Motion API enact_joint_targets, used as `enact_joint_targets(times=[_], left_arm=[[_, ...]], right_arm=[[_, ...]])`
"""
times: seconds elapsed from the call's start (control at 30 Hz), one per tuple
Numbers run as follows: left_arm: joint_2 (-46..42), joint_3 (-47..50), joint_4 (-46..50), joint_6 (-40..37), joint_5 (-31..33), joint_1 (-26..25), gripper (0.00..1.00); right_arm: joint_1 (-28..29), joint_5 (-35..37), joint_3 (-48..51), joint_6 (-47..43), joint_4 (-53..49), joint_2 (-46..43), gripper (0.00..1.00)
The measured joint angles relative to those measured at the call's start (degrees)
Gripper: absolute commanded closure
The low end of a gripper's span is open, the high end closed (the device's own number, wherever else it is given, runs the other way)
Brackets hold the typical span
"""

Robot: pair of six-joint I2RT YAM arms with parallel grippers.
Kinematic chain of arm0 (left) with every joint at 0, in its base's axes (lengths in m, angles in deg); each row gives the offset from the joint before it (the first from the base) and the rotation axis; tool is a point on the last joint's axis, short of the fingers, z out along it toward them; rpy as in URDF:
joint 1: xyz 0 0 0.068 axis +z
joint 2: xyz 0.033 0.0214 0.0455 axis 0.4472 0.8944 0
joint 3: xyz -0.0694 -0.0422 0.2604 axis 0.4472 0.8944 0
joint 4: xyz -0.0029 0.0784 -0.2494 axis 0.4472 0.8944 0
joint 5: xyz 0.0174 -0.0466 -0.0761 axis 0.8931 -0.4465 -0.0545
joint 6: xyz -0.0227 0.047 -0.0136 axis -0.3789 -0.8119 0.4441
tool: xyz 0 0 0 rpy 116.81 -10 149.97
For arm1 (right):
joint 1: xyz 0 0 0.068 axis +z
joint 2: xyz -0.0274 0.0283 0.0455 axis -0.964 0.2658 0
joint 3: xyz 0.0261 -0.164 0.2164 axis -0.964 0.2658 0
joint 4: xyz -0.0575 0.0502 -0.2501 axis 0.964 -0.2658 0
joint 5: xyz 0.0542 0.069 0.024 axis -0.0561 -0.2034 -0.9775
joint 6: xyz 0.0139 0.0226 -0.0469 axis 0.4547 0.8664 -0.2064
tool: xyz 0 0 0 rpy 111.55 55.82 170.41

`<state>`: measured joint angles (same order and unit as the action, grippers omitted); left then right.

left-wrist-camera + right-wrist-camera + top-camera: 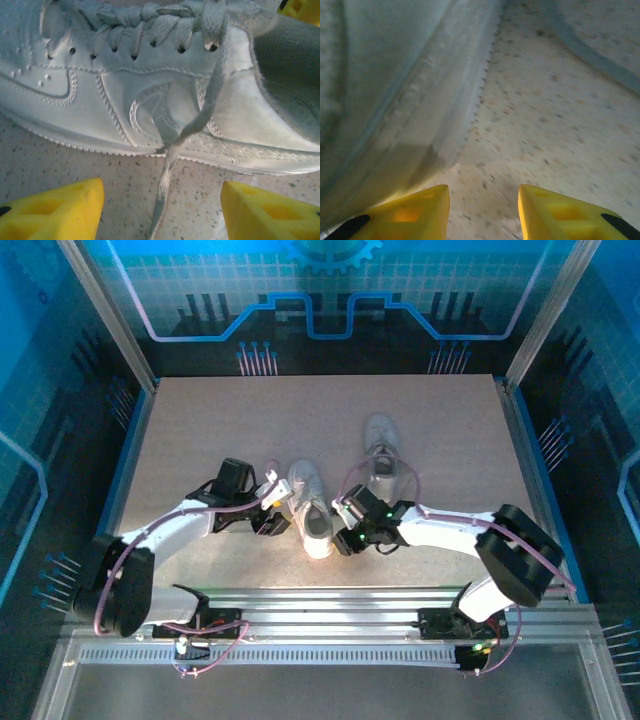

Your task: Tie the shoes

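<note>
Two white sneakers lie on the speckled table. The nearer shoe [312,512] sits between my grippers, and the other shoe [380,445] lies further back on the right. My left gripper [277,512] is at the near shoe's left side. In the left wrist view this shoe [150,90] is side-on. A loose lace [167,170] hangs from its top eyelet and runs along the table between the yellow fingers [55,210] of my open left gripper [162,212], touching neither. My right gripper [345,530] is low at the shoe's right side [395,90], open [484,212], with bare table between its fingers.
A pale strip [590,50], perhaps a lace, crosses the table ahead of the right gripper. Blue frame posts and rails [135,430] border the table left and right. An aluminium rail [320,605] runs along the near edge. Open tabletop [220,420] lies behind the shoes.
</note>
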<state>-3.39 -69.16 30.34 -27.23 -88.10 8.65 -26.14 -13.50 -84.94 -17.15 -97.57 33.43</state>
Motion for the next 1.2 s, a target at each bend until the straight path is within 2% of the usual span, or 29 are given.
enact_joint_targets(times=[0.1,0.17,0.2,0.27,0.37,0.43,0.5,0.63,0.73,0.97,1.2], left_arm=[[2.62,-1.49,-0.90,-2.51,-0.02,-0.11,0.37],[3.52,-2.49,-0.68,-4.42,-0.02,-0.07,0.43],[3.87,-2.99,-0.66,-5.07,-0.07,-0.04,0.48],[4.83,-4.50,0.46,-7.28,-0.72,-0.04,0.65],[6.08,-6.40,3.17,-10.38,-2.34,-0.04,0.83],[6.25,-7.10,4.66,-11.85,-3.34,-0.09,0.93],[6.23,-7.32,5.64,-13.18,-4.13,-0.11,0.99],[5.99,-7.32,6.60,-14.82,-4.50,-0.11,1.00],[5.38,-7.32,6.99,-15.21,-4.63,-0.09,1.00],[3.72,-7.32,7.10,-15.50,-4.96,0.07,1.00],[3.30,-7.45,7.72,-16.24,-4.98,0.13,0.98]], right_arm=[[1.60,-1.70,-0.79,0.31,3.10,2.01,0.59],[2.38,-2.58,-0.85,0.33,5.49,2.97,0.59],[2.49,-2.97,-0.85,0.28,6.19,3.26,0.58],[2.54,-3.93,-0.85,-0.20,7.98,3.63,0.55],[2.29,-4.85,-0.85,-2.32,9.20,3.10,0.52],[1.44,-5.35,-0.50,-4.15,9.42,1.25,0.49],[-0.87,-5.64,0.68,-6.19,9.68,-2.38,0.47],[-7.91,-6.03,2.34,-10.45,10.93,-8.57,0.43],[-10.56,-6.54,2.32,-14.34,12.39,-8.44,0.41],[-10.75,-9.07,-1.77,-23.52,12.85,-1.40,0.40],[-10.75,-9.33,-5.14,-29.68,14.84,1.36,0.40]])
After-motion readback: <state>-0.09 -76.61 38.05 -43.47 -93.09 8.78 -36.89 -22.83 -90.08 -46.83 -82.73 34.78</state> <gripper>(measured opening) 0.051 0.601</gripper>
